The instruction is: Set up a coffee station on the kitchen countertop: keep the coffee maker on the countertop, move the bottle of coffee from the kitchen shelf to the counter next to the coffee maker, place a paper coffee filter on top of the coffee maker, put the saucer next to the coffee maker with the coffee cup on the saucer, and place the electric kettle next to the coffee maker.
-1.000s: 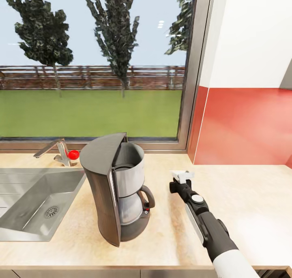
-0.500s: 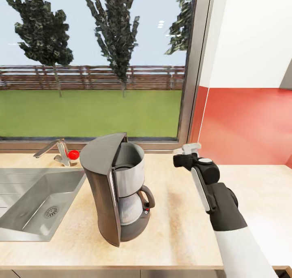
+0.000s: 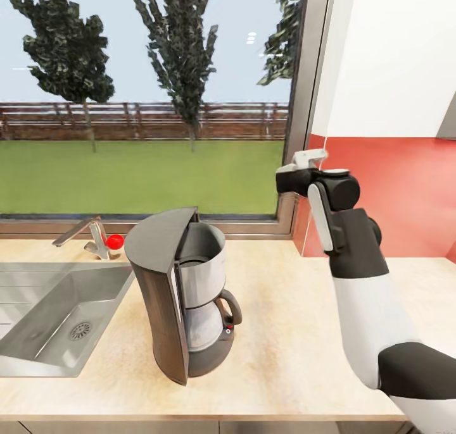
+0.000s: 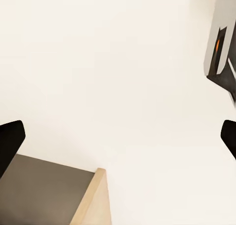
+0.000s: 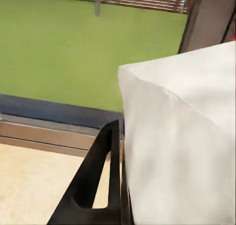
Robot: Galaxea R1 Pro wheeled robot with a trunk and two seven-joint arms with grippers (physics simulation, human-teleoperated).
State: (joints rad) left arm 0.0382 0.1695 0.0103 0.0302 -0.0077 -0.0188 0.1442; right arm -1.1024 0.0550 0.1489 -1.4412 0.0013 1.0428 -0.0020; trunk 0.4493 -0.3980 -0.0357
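Observation:
The dark grey coffee maker (image 3: 183, 295) with its glass carafe stands on the beige countertop (image 3: 285, 339), just right of the sink. My right gripper (image 3: 305, 163) is raised well above the counter, to the right of and higher than the coffee maker, in front of the window frame. It is shut on a white paper coffee filter (image 3: 308, 159). In the right wrist view the filter (image 5: 182, 136) is large beside one black finger (image 5: 93, 181). My left gripper (image 4: 118, 139) is open, its dark fingertips wide apart and facing a blank white wall.
A steel sink (image 3: 38, 320) with a faucet (image 3: 88, 235) and a red knob (image 3: 114, 241) lies at the left. A large window runs behind the counter. A red backsplash (image 3: 380, 193) and a white wall close off the right side.
My right arm has lifted the paper filter from just above the counter up to window-frame height, moving slightly right. The coffee maker has not moved.

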